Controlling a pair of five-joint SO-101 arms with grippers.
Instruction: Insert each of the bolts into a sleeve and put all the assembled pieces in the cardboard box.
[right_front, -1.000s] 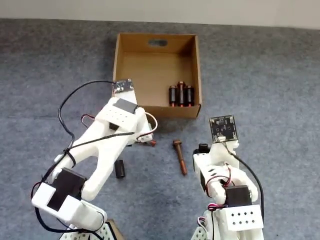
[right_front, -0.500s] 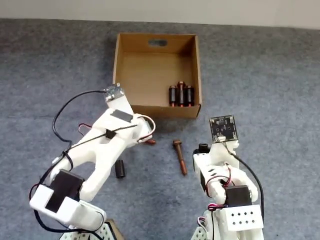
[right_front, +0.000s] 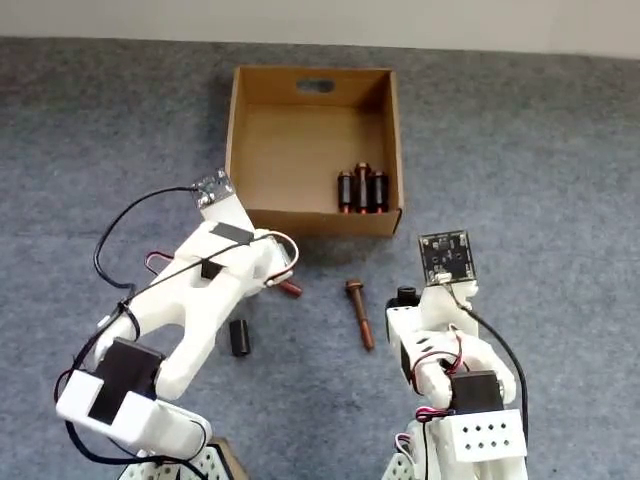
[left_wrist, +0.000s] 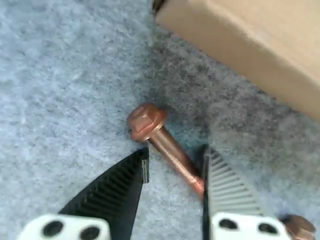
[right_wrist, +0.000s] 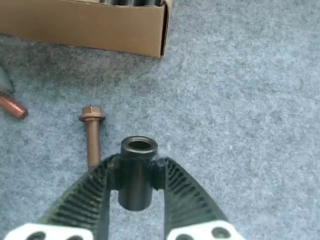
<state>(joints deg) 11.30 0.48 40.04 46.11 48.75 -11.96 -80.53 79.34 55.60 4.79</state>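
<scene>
A copper bolt (left_wrist: 160, 142) lies on the grey carpet just in front of the cardboard box (right_front: 240, 120). My left gripper (left_wrist: 175, 160) is open around its shaft, which touches one finger. In the high view this gripper (right_front: 283, 280) is at the box's near left corner. My right gripper (right_wrist: 137, 165) is shut on a black sleeve (right_wrist: 135, 192), held with its hole facing toward the camera. A second bolt (right_front: 358, 313) lies on the carpet beside that gripper (right_front: 406, 300). Another black sleeve (right_front: 239, 337) lies near the left arm. Three assembled pieces (right_front: 362, 190) rest in the box's near right corner.
The box wall (right_wrist: 85, 30) stands just beyond both grippers. Loose cables (right_front: 120, 240) arc off the left arm. Open carpet lies right of the box and right arm (right_front: 540, 230).
The left arm's wrist has swung left and turned, so more of the bolt shows at its gripper. The right arm and its sleeve have kept still.
</scene>
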